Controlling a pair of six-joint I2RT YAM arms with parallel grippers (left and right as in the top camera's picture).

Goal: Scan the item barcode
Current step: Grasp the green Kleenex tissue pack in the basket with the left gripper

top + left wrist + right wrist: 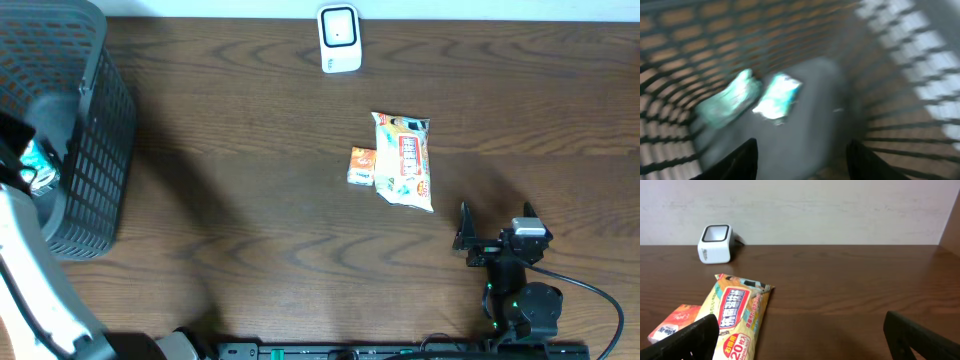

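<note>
The white barcode scanner (339, 38) (715, 244) stands at the table's far edge. A yellow wipes packet (403, 160) (735, 315) and a small orange packet (361, 165) (672, 323) lie flat mid-table. My right gripper (496, 215) (802, 330) rests open near the front edge, just short of the yellow packet, with nothing between its fingers. My left gripper (802, 145) is inside the dark mesh basket (95, 150), open and empty, above two teal-and-white packets (732, 97) (778, 95) lying on a grey surface. That view is blurred.
The basket fills the table's left end, and my white left arm (30, 260) reaches into it from the front. Its mesh walls (910, 75) close in around the left gripper. A beige wall (840, 210) rises behind the scanner.
</note>
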